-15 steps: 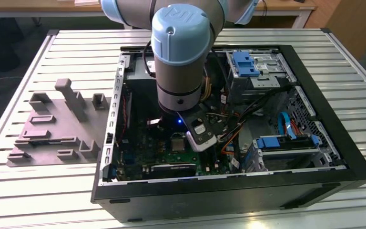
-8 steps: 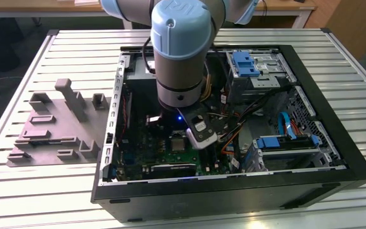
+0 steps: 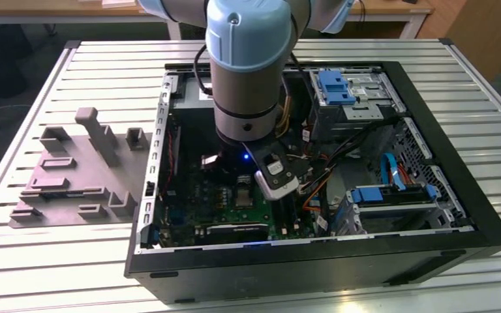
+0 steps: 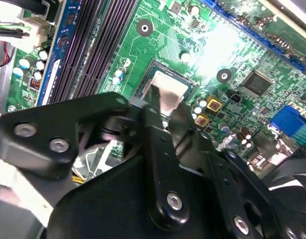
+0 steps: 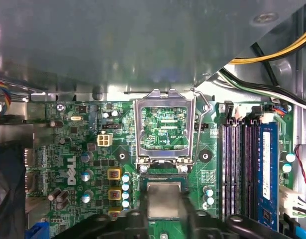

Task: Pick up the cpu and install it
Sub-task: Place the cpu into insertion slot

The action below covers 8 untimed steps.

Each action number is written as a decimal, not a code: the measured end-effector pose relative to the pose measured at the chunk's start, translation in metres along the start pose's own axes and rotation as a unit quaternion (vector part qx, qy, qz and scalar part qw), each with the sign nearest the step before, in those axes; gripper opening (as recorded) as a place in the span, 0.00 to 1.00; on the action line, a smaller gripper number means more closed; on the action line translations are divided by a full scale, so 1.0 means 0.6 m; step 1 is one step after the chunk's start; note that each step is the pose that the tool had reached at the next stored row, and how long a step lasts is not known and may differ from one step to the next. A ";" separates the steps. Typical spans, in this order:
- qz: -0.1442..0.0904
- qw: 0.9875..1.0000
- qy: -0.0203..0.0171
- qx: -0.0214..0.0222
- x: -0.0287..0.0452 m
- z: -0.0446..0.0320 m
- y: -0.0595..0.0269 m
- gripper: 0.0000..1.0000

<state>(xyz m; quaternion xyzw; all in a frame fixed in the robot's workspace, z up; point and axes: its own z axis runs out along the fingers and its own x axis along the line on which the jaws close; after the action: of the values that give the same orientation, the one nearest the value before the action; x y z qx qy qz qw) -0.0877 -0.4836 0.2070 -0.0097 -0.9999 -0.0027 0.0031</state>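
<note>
The cpu (image 5: pixel 165 198), a small square chip with a silvery top, sits level in the open socket (image 5: pixel 141 178) on the green motherboard (image 5: pixel 68 149). In the second wrist view the cpu (image 4: pixel 168 93) lies between two black fingers (image 4: pixel 153 107). My gripper (image 5: pixel 165 215) reaches straight down over it and is still partly open, closing around its edges. The socket's metal load frame (image 5: pixel 139 129) stands flipped up just beyond it. In the exterior view the gripper (image 3: pixel 243 186) is low inside the computer case (image 3: pixel 459 215), above the cpu (image 3: pixel 245 196).
Memory slots (image 5: pixel 242 169) run beside the socket. A large grey metal box (image 5: pixel 118 45) and cable bundles (image 5: pixel 272 55) lie close behind the load frame. Blue-tabbed drive cages (image 3: pixel 390 195) fill the case's exterior-view right. A grey fixture plate (image 3: pixel 76 176) lies on the slatted table (image 3: pixel 24 98).
</note>
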 end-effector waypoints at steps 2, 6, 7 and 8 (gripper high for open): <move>0.000 1.000 0.000 0.000 0.000 0.000 0.000 0.29; 0.000 1.000 0.000 0.000 0.000 0.000 0.000 0.17; 0.000 1.000 0.000 0.000 0.000 0.000 0.000 0.11; 0.000 1.000 0.000 0.000 0.000 0.000 0.000 0.11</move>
<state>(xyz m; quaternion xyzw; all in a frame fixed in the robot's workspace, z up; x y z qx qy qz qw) -0.0877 -0.4837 0.2071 -0.0097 -0.9999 -0.0026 0.0032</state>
